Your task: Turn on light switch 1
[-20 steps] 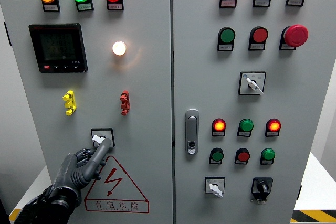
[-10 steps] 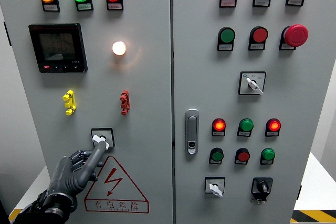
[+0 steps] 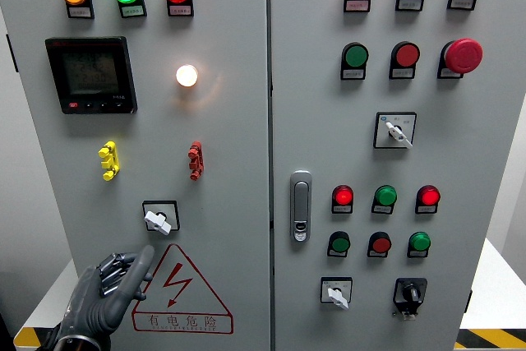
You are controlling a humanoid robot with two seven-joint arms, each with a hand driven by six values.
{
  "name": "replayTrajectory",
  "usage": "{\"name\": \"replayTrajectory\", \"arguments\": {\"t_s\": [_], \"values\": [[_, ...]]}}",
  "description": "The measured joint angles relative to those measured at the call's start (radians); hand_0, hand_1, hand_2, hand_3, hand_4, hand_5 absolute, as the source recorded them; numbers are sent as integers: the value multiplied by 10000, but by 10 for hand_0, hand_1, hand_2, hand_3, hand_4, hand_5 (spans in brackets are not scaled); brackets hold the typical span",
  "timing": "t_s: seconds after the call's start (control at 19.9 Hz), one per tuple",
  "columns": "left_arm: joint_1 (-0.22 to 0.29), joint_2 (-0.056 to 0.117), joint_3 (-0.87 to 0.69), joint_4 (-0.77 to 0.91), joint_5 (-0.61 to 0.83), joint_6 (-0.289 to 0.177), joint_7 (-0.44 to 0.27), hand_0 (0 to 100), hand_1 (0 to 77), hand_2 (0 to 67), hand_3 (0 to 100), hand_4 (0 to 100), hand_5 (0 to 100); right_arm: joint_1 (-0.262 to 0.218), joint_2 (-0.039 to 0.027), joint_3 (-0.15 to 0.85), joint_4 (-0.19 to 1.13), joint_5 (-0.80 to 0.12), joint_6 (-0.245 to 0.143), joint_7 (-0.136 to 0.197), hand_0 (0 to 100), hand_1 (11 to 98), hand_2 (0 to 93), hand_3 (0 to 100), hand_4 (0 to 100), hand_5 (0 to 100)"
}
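**Left hand sitting just under the switch, holding nothing**

So the left hand [image 3: 105,293] was down near the bottom corner of the cabinet's left door [image 3: 230,137], dark glove, index finger [image 3: 141,262] poking up and the other fingers loosely curled. It wasn't gripping anything, more of a pointing pose. The fingertip sat just below the rotary light switch [image 3: 159,219] and wasn't touching it, with a small gap between them.

The switch was directly above the hand, a white knob in a black square frame, its handle tilted toward the lower right. Right beside the hand, on its inner side, was the red-bordered warning triangle [image 3: 182,292] with the lightning bolt, and the hand overlapped the sticker's edge a bit.

Further above the hand there was a yellow clip [image 3: 108,160] and a red clip [image 3: 195,160], then a lit white lamp [image 3: 186,76] glowing on the panel, with a black meter display [image 3: 90,74] off to its side.

The right hand wasn't visible anywhere.
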Motion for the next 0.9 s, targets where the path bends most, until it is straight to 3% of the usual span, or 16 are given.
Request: {"name": "replayTrajectory", "arguments": {"t_s": [0.1,0.25,0.35,0.6,0.7,0.9], "values": [[463,124,-2,140,-1370,-570,-654,0,390,351,768,867,697,0,0,0,0,0,0,0,0,198,0,197,194,105],[1277,630,120,723,-2541,-1367,-1770,0,351,319,687,786,598,0,0,2,0,0,-1,-1,0,199,0,197,194,105],[1779,861,318,1219,-2690,-1545,-2408,0,331,304,630,742,581,0,0,3,0,0,-4,-1,0,199,0,197,194,105],[2860,1074,778,3088,-2928,-1619,-3437,0,308,275,549,678,595,-1,0,4,0,0,-6,-2,0,183,0,198,194,105],[3000,1387,1220,4390,-3315,-1626,-4013,0,295,268,528,671,603,-3,0,9,0,0,-6,-4,0,192,0,197,194,105],[2995,2315,3292,7064,-4650,-1612,-5416,0,257,251,506,657,619,-3,0,8,0,0,-6,-4,0,199,0,197,194,105]]}}
